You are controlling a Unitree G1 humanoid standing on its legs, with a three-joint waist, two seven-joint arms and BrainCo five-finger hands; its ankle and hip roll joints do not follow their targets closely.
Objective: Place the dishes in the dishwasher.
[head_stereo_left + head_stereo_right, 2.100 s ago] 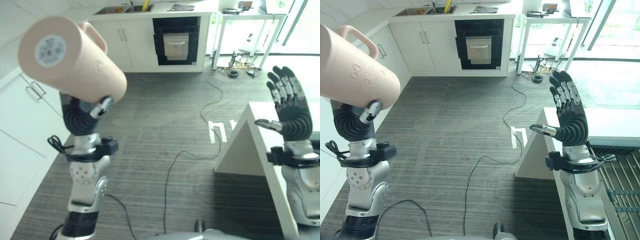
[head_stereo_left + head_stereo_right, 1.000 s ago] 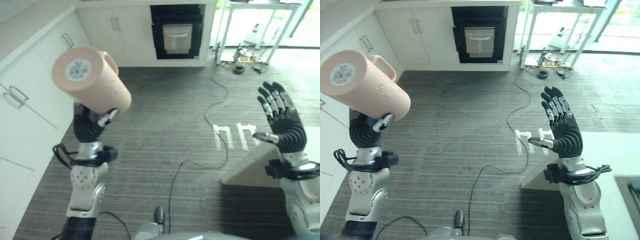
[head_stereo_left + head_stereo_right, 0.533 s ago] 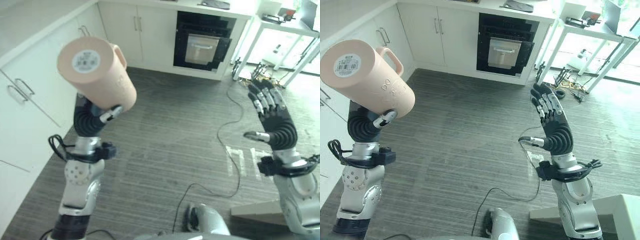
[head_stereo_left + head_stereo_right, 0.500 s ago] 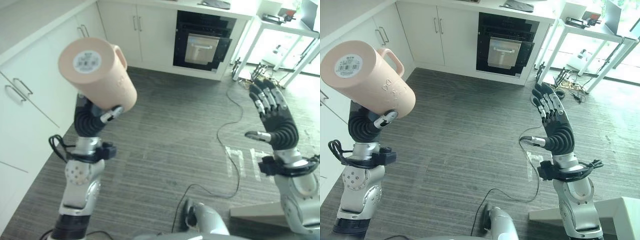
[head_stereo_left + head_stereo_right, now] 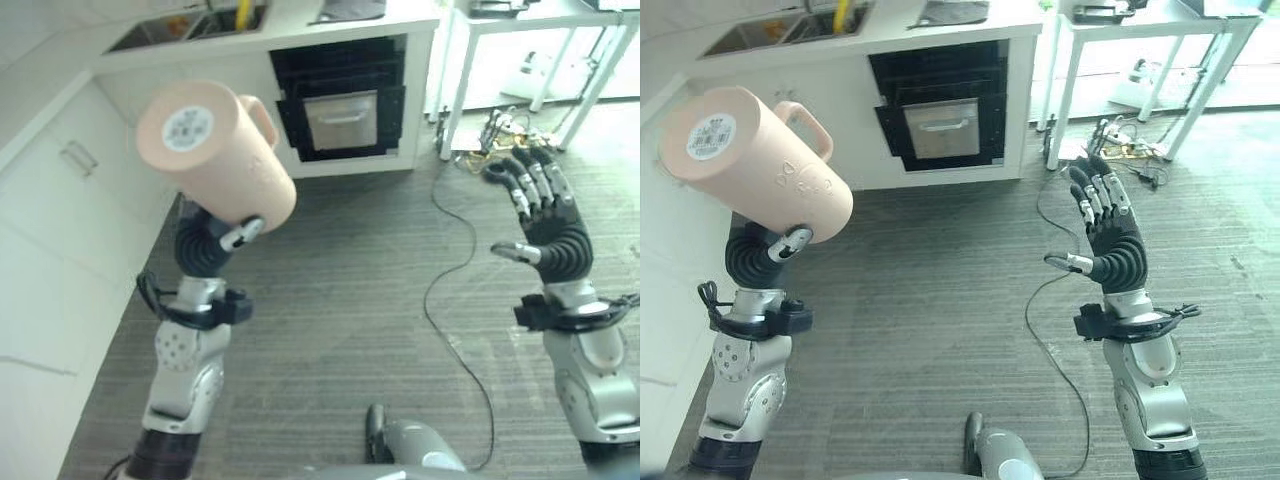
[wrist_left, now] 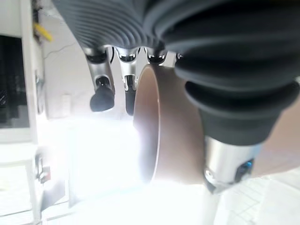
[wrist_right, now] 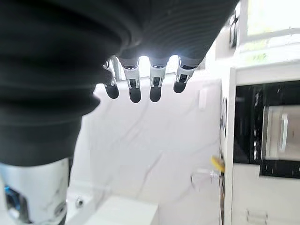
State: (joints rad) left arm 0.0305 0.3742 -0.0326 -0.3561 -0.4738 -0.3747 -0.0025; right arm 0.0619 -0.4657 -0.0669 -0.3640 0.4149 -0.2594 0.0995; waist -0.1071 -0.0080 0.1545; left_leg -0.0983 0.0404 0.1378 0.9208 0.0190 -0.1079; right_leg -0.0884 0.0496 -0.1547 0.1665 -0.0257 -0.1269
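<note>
From the left eye view, the left hand (image 5: 212, 243) is raised up high with its forearm near vertical, fingers and thumb curled round a big pink mug (image 5: 215, 150). The mug is tipped so its flat base with a round sticker faces the camera, handle pointing toward the back of the room. The right hand (image 5: 552, 228) is up too, palm turned inward, fingers straight and spread, thumb sticking out sideways, holding nothing.

Right eye view shows the same setup: mug (image 5: 760, 162) sits on top of the left hand (image 5: 768, 253), well apart from the right hand (image 5: 1110, 243). Behind both is a white counter (image 5: 930, 35) with a sink (image 5: 770, 33) in it and a black built-in oven (image 5: 940, 105) under it. A white table (image 5: 1150, 25) stands further right, with grey striped floor (image 5: 940, 300) between.

Left wrist view: the mug's rim (image 6: 150, 122) shows right against the palm, fingertips (image 6: 102, 98) hooked beside it. It's quite washed out, so I can't tell how firm the grip is.

Right wrist view: the fingers (image 7: 134, 89) stand in a straight row, loose, nothing between them.
</note>
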